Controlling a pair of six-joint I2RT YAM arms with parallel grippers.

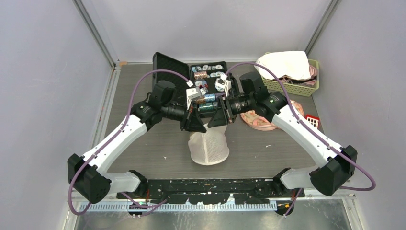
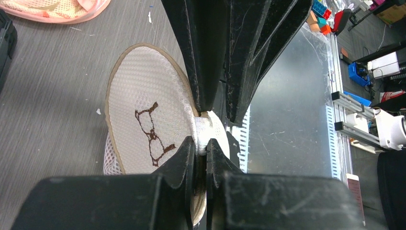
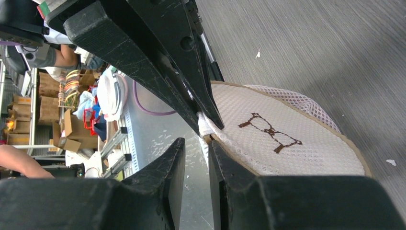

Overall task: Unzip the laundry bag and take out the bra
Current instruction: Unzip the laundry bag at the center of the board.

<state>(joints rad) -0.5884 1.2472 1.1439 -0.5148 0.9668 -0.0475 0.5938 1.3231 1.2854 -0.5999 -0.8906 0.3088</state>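
Note:
The white mesh laundry bag [image 1: 208, 146] with a tan rim and a brown stitched figure [image 2: 148, 129] hangs over the table's middle. My left gripper [image 1: 201, 127] is shut on a fold of white fabric at the bag's top edge [image 2: 203, 136]. My right gripper [image 1: 214, 124] faces it tip to tip, jaws a little apart with nothing between them [image 3: 196, 141]; one fingertip [image 3: 214, 143] touches the bag's rim [image 3: 225, 148]. A peach, pink-edged mesh bag lies on the table right of the white bag. What is inside the white bag does not show.
An open black case [image 1: 165, 67] with small parts stands behind the grippers. A green basket [image 1: 313, 64] holding white cloth sits at the back right. A small red and white block [image 1: 312, 120] lies near the peach mesh bag.

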